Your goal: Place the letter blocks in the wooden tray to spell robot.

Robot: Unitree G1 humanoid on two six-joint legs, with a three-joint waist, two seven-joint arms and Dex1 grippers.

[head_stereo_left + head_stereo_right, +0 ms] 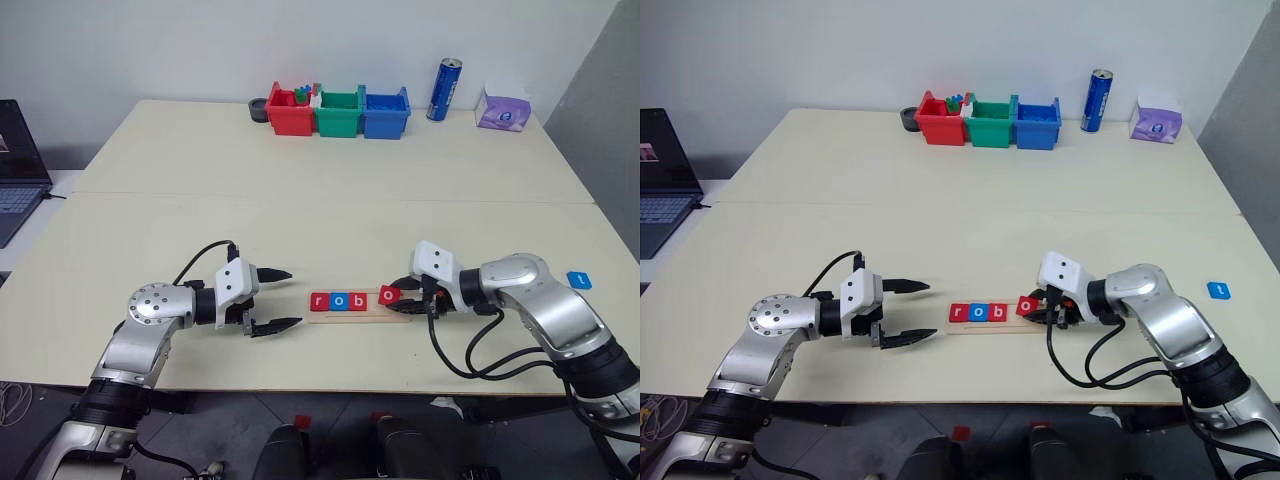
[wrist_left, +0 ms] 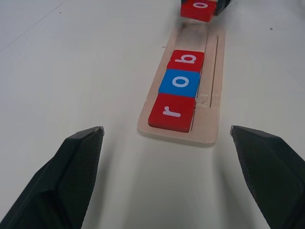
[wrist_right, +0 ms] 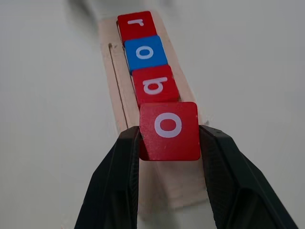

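Left black two-finger gripper (image 1: 272,298) idle, jaws spread wide, just beside left end of long shallow light-wood tray (image 1: 399,313).

Tray near table's front edge: red r tile (image 1: 320,301), blue o tile (image 1: 338,300), red b tile (image 1: 358,299) seated in row from left end.

Step in hand: fourth letter. Right black two-finger gripper (image 3: 169,138) pinches red square o tile (image 3: 169,130), hovering tilted above next slot. Next, I judge: level, lower beside b, release.

Blue flat t tile (image 1: 579,280) well apart, far right on table, not yet fetched.
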